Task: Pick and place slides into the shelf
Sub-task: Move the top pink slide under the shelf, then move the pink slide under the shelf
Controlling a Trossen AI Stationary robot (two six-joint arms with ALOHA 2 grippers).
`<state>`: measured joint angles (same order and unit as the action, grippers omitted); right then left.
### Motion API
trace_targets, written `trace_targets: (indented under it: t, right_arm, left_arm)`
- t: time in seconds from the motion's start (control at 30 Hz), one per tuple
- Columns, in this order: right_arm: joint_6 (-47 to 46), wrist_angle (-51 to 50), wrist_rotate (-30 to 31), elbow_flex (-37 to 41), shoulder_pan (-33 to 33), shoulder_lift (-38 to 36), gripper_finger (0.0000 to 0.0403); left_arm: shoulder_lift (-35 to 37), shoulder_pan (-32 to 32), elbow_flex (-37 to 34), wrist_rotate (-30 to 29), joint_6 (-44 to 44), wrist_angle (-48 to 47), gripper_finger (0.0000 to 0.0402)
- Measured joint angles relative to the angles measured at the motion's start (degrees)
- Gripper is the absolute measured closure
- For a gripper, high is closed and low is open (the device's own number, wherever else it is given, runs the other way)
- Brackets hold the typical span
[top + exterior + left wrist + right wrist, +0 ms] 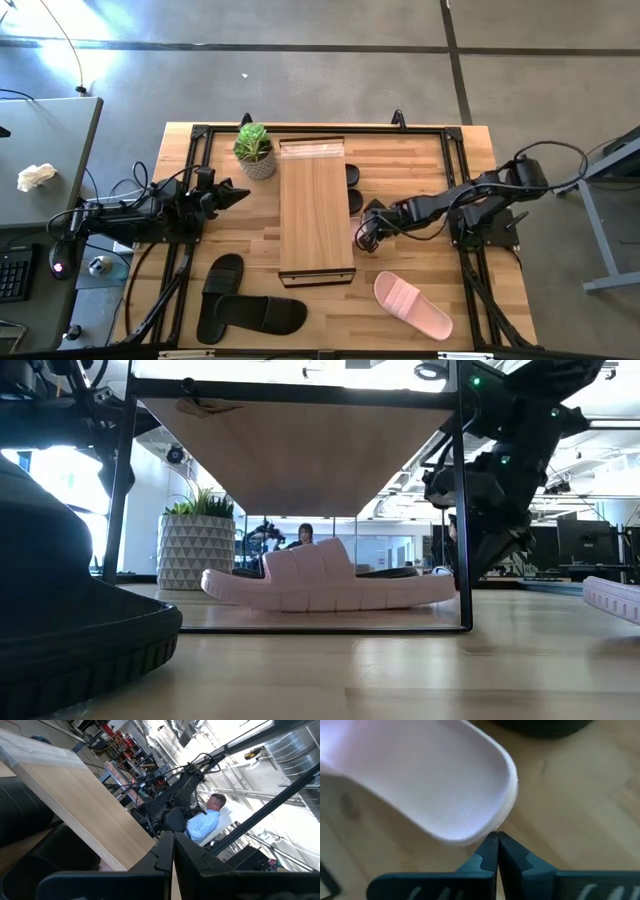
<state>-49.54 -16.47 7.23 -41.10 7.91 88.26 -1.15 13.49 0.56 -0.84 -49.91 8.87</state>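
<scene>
The light-wood shelf (315, 210) stands mid-table. One pale pink slide (330, 588) lies sole-down beneath its top plank, and a sliver of it (356, 233) pokes out on the right. My right gripper (497, 839) is shut, low at the shelf's right side (366, 233), at that slide's rounded end. Two black slides (353, 188) peek out from under the shelf farther back. A second pink slide (412, 305) and two black slides (245, 300) lie on the table's near part. My left gripper (238, 194) is shut and waits left of the shelf. My right gripper meets the pink slide with its shut fingertips at the rim of the rounded end (492, 826). It comes from the table's right side, slanting downward. The slide stays flat on its sole under the shelf's top plank.
A potted plant (254, 150) stands by the shelf's far left corner. A black frame rail (455, 180) runs along the table's edges. Bare wood lies between the shelf and the near pink slide. A person (205, 822) sits in the room beyond.
</scene>
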Motion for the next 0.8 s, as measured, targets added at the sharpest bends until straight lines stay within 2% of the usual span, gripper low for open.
trace_targets:
  t: [0.2,0.47,0.7,0.8]
  right_arm:
    - [-0.83,6.69,-1.95,0.0,1.04,2.35,0.0403]
    - [-1.62,5.16,-1.72,0.02,1.13,1.58,0.0403]
    - [-3.28,-2.51,-2.37,-0.02,2.38,-8.45,0.0403]
    - [-6.57,-5.61,-8.62,-0.71,3.59,-14.68,0.0403]
  left_arm:
    - [0.02,-0.01,0.0,0.02,0.02,0.01,0.0399]
    - [0.02,-0.01,0.0,0.01,0.07,-0.03,0.0399]
    - [0.02,0.01,0.0,0.02,0.11,-0.03,0.0399]
    - [0.0,-0.01,0.0,0.26,0.09,-0.01,0.0399]
